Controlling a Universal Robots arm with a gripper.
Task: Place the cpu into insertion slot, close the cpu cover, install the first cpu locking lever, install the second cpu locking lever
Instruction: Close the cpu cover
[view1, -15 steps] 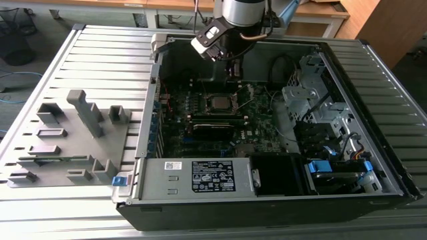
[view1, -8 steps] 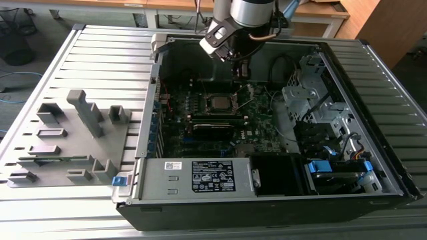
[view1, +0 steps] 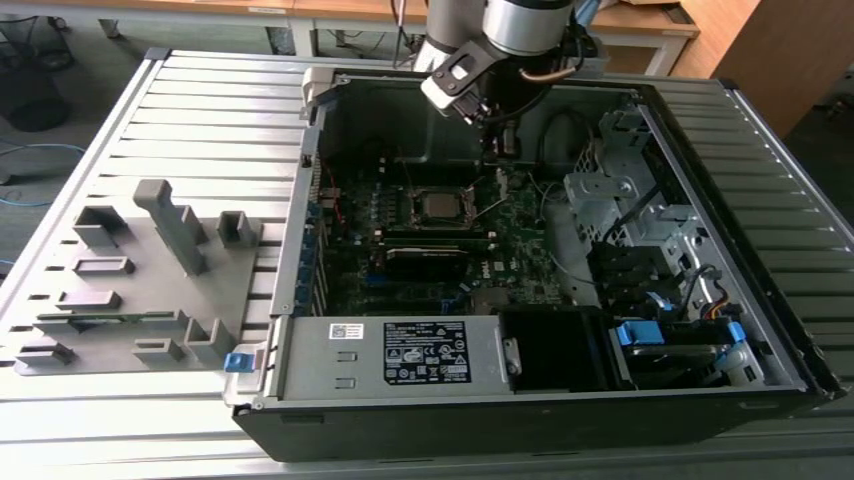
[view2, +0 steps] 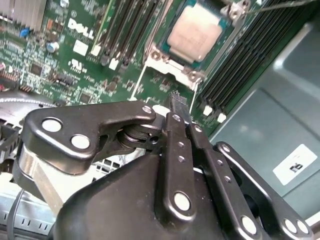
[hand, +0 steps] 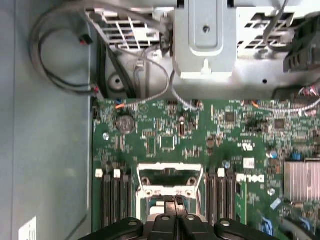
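Cpu seated in insertion slot; gripper, fingers together, at its 1 o'clock, exterior view; loose-looking locking lever needs precise pressing.

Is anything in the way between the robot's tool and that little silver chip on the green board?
Nothing visible. The black tool hangs, shut, near the small square silver-grey chip, which sits in its silvery-rimmed socket; bare green board lies between.

Silver-grey sq. cpu is lying flat in the insertion slot, top facing up; thin silvery cpu cover is raised open, tilted up off the chip.
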